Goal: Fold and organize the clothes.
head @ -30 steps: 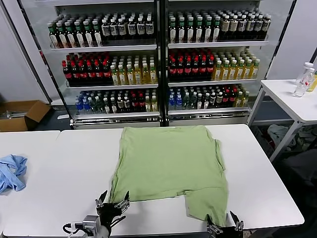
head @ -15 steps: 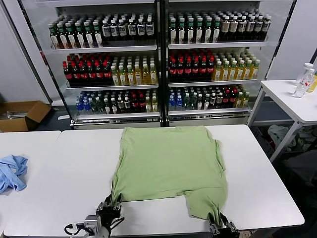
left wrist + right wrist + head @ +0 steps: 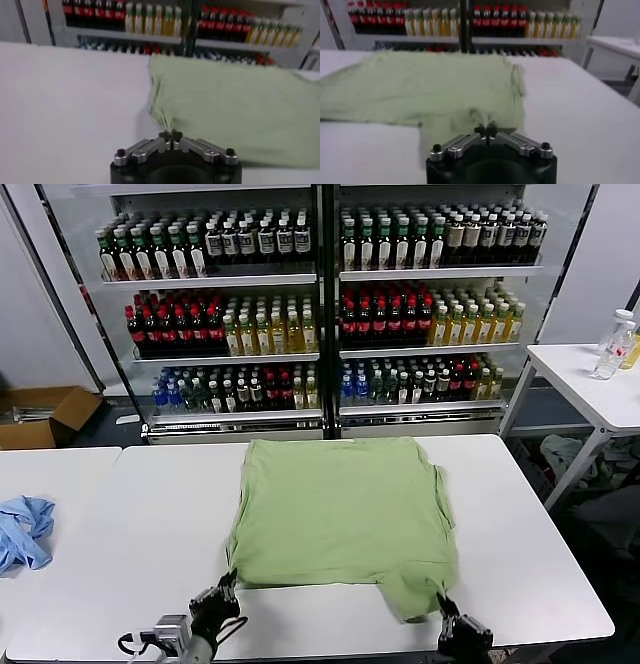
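Since the earlier frame both tools had closed in: the left tool [image 3: 170,134] pinched the shirt [image 3: 345,514] hem and the right tool the sleeve, so you needed an even lift off the surface [image 3: 130,534].

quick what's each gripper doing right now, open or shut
Left gripper: shut on the near left corner of the green shirt.
Right gripper: shut on the shirt's near right sleeve.
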Controlling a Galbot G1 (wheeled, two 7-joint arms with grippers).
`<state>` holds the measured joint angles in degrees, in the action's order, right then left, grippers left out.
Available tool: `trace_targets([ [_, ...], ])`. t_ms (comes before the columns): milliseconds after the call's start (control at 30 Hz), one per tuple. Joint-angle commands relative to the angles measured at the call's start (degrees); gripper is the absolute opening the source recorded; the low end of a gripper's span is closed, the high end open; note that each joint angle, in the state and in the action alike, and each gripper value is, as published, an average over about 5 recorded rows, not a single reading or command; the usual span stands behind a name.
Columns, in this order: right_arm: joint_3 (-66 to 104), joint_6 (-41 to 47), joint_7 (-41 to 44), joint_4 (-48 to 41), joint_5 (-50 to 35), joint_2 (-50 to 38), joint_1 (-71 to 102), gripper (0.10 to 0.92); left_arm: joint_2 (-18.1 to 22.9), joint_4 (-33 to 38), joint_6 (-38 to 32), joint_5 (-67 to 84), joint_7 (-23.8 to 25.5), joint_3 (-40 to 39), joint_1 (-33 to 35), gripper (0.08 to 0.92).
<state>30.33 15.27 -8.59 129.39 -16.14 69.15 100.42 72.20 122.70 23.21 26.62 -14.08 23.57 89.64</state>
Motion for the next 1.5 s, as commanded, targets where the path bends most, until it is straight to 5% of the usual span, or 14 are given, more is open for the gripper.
trace_targets([
  [33, 2.42, -2.55, 0.37, 0.82, -3.36, -2.44, -4.91, 0.106, -1.51, 0.99, -2.97, 6.64, 2.35, 1.52, -3.55, 0.084],
  [433, -6.43, 0.32, -1.38, -17.30, -9.02, -8.91, -31.11, 0.106, -0.01, -15.05, -2.72, 8.20, 3.19, -2.66, -21.80, 0.084],
  [733, -13.59, 3.34, -1.48, -29.08, -4.45, -10.00, -42.43, 0.119, 1.67, -24.54, -3.00, 2.65, 0.94, -4.79, -27.41, 0.084],
  [900, -16.13, 8.26, -0.38, -29.33, -1.17, -8.78, -43.01, 0.243, 2.66, -25.47, -2.95, -0.25, 0.77, -5.37, -27.74, 0.121],
  [1233, -8.84, 8.30, -0.05, -22.25, 0.74, -7.53, -31.32, 0.529, 2.91, -19.27, -4.10, -5.64, 0.55, -3.75, -20.02, 0.388],
  [1500, -5.07, 13.44, -1.31, -26.20, -1.90, -7.63, -30.02, 0.745, 2.36, -23.12, -1.82, -4.65, 0.06, -3.53, -19.74, 0.619],
])
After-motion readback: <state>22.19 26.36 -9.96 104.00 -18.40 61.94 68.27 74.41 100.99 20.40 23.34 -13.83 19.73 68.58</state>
